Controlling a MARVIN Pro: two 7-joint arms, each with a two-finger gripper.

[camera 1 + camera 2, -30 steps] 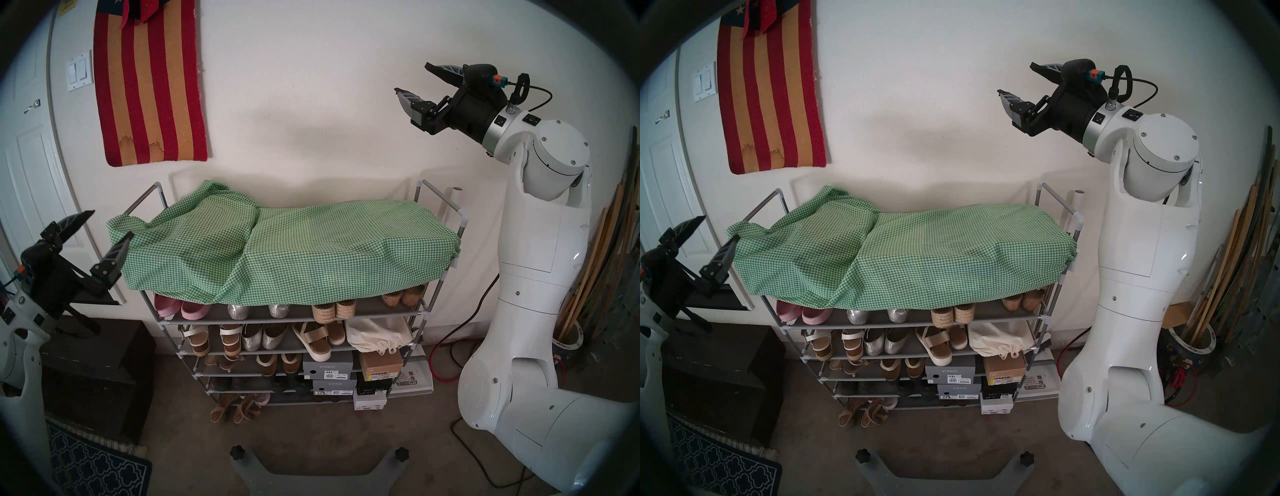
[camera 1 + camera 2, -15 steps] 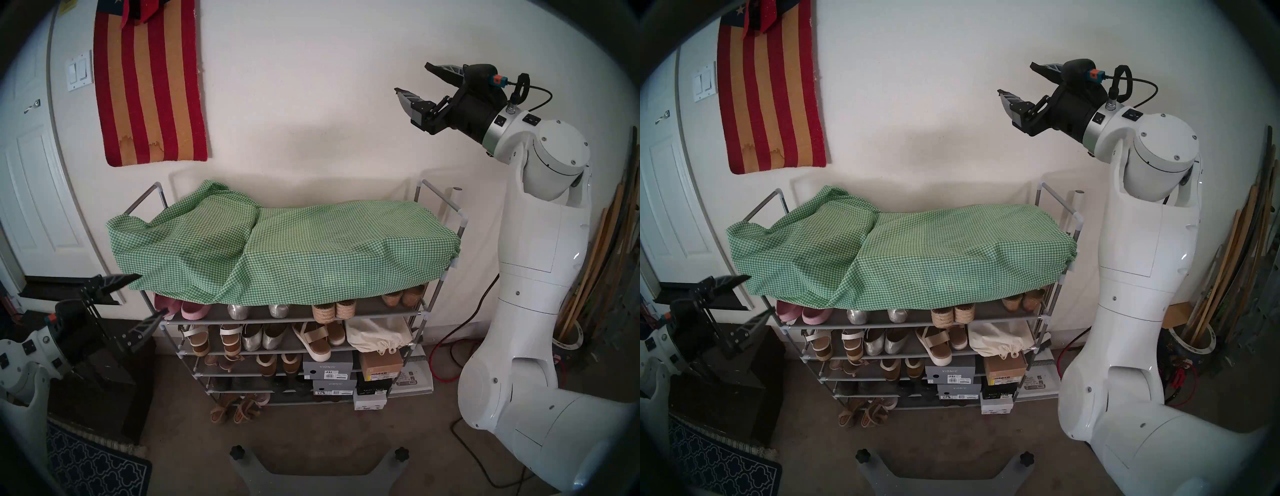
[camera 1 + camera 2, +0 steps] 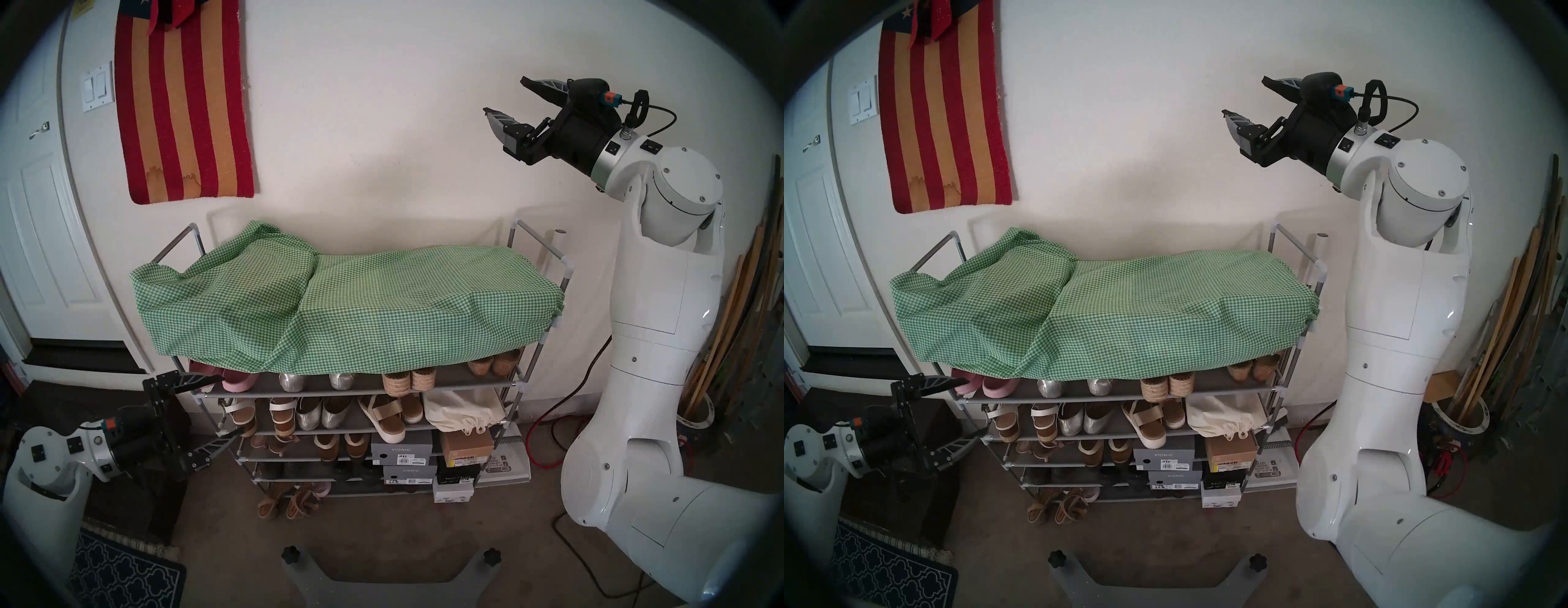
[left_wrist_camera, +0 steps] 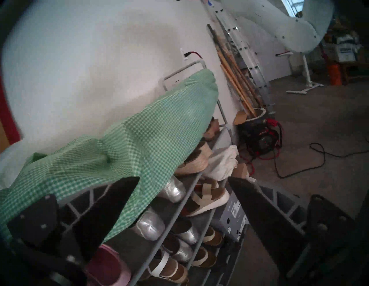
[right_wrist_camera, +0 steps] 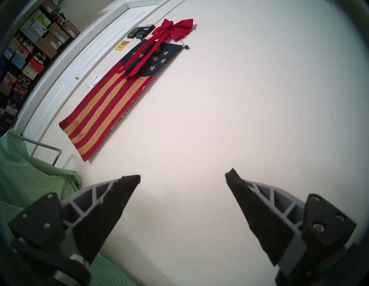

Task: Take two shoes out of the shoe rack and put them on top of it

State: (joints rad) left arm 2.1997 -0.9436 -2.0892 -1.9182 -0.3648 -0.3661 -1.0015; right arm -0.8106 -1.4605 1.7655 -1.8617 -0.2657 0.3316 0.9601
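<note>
The grey tube shoe rack (image 3: 454,387) stands against the wall, its top covered by a green checked cloth (image 3: 339,305). A silver pair of flats (image 3: 321,414) with smooth heel caps outward and tan insoles sits on the third tier; it also shows in the left wrist view (image 4: 185,233). Another silver pair (image 3: 292,381) sits toes-out on the second tier. Perforations are too small to tell. My left gripper (image 3: 227,403) is open and empty at the rack's left end, level with these tiers. My right gripper (image 3: 503,95) is open and empty, high near the wall.
Pink slip-ons (image 3: 237,381) lie beside the left gripper's upper finger. Sandals, espadrilles, a cloth bag and shoe boxes (image 3: 401,452) fill the tiers. A dark chest (image 3: 127,488) stands left of the rack. A red cable (image 3: 547,429) and leaning sticks are to the right.
My left arm has dropped from beside the cloth on top to the second and third tiers and moved toward the rack, still open. The right arm has not moved.
</note>
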